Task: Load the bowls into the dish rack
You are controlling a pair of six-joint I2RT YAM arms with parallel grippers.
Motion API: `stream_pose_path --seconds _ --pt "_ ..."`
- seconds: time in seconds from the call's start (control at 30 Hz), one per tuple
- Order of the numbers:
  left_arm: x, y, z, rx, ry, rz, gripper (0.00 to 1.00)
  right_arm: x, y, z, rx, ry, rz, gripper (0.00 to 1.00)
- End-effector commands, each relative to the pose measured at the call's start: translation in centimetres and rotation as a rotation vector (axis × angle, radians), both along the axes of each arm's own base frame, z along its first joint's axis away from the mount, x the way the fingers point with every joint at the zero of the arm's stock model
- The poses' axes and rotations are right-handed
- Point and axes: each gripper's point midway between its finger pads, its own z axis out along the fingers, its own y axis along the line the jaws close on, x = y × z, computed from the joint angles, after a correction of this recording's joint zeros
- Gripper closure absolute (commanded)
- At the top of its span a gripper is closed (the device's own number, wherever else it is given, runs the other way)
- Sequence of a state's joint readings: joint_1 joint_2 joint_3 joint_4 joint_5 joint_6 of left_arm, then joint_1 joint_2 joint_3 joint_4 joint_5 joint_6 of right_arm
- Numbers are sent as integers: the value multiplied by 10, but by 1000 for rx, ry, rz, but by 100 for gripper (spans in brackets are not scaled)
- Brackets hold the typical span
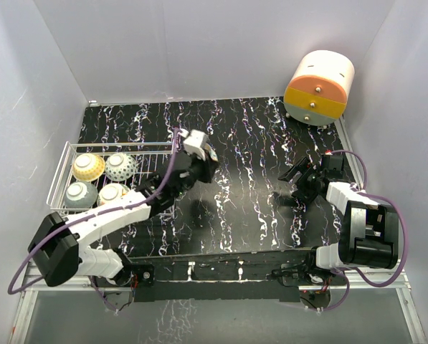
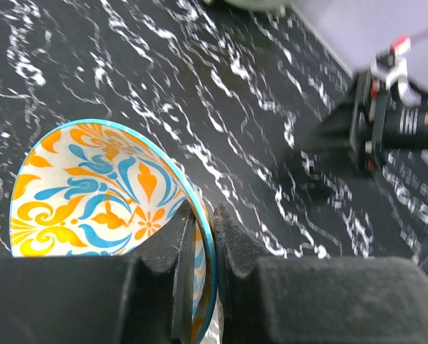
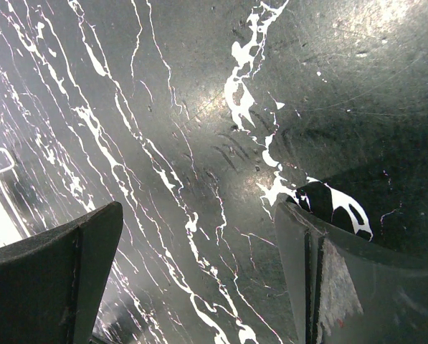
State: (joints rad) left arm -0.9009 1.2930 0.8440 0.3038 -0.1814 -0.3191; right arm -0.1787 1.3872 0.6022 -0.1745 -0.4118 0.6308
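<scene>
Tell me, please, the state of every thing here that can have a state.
Left gripper: jaws shut on the rim of the teal-rimmed bowl.
Right gripper: jaws open, empty.
Dish rack: holds four bowls.
Yellow bowl, speckled bowl, grey bowl, cream bowl: in the rack, seemingly bottom up.
Drawer unit: drawers shut.

No readable text, number, brand or sign in any view. Bowl, rim pinched between left gripper fingers: orange-blue floral ornament only, no lettering. Drawer unit, well beyond right gripper: plain cream and orange faces, no legible label. Tabletop under right gripper: white marbling streaks, not writing.
</scene>
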Motion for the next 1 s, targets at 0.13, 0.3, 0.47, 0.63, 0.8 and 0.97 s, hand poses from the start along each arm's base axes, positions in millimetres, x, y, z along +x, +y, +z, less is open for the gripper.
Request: stream_pose_path --seconds 0.13,0.3,0.47,0.63,0.8,0.97 --pt "40 76 120 -430 -155 155 100 4 -5 0 -27 -10 -5 9" --pt "47 145 133 -617 -182 307 100 3 -4 0 -24 -12 -1 9" --pt "53 191 113 -780 -137 429 100 3 -3 1 -21 -15 3 9" --pt "54 208 87 -921 -72 468 100 2 -3 2 -24 -17 6 9" --pt "56 222 65 -986 -29 524 100 1 -3 2 -26 -17 6 9" --pt "59 226 44 -1021 7 536 100 1 -4 1 -27 -13 6 9"
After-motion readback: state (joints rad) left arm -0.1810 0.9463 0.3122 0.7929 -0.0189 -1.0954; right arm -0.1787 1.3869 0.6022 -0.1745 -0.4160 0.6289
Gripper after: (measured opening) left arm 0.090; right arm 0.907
